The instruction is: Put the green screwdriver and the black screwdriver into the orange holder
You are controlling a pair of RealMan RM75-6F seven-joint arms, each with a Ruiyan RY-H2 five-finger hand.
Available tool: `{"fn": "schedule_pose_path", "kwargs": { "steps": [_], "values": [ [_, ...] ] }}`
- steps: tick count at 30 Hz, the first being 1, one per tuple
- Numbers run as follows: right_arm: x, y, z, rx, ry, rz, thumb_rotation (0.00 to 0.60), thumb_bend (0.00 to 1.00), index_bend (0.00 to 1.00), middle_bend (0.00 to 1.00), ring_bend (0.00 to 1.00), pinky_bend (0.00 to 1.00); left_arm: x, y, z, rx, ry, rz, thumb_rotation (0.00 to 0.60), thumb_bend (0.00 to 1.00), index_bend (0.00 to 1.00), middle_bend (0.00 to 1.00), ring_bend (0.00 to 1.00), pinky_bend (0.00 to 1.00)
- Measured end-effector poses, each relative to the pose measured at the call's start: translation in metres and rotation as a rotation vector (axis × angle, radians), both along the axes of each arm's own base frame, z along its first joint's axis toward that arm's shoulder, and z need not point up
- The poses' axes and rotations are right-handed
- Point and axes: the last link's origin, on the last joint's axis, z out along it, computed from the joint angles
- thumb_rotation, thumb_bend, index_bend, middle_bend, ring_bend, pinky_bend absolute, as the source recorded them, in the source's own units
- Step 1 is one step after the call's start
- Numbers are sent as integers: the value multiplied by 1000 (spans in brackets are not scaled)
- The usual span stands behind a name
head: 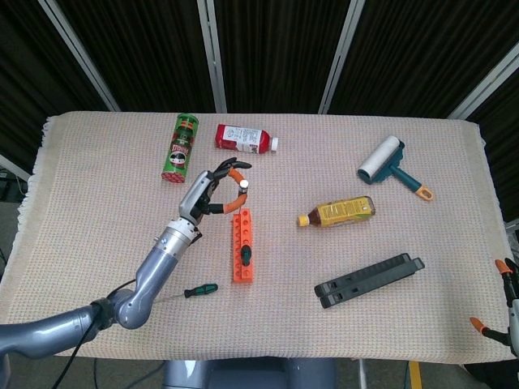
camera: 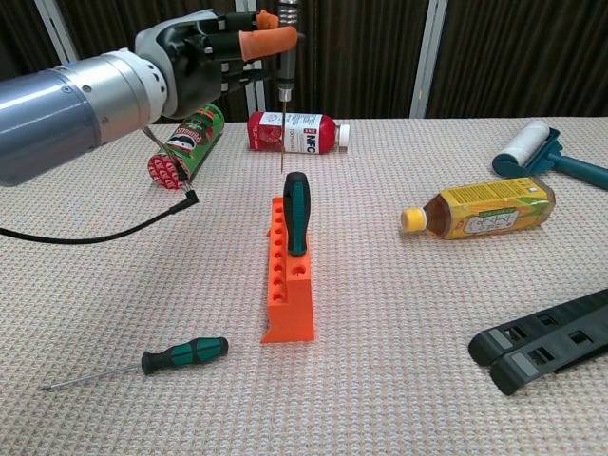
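Note:
My left hand pinches a slim dark-handled screwdriver upright, tip down, over the far end of the orange holder. The tip hangs a little above the holder. A green-and-black screwdriver stands in one of the holder's holes. A smaller green-handled screwdriver lies flat on the cloth, left of the holder's near end. My right hand shows only at the bottom right edge of the head view, fingers apart, holding nothing.
A green can and a red bottle lie behind the holder. To the right lie a yellow bottle, a lint roller and a black folded case.

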Motion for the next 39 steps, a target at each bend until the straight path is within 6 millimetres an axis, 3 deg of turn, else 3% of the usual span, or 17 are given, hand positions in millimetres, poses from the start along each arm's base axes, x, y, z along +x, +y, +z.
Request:
{"fn": "schedule_pose_path", "kwargs": {
  "steps": [7,39],
  "values": [
    [-3,4,2,-11,-4,-13,600,0,0,0,0,0,8,2,-14,-24,-32,-1,600,389,695,209,1,0],
    [-4,5,2,-9,-5,-19,600,0,0,0,0,0,-7,5,-21,-45,-22,20,600,393,692,209,1,0]
  ]
}}
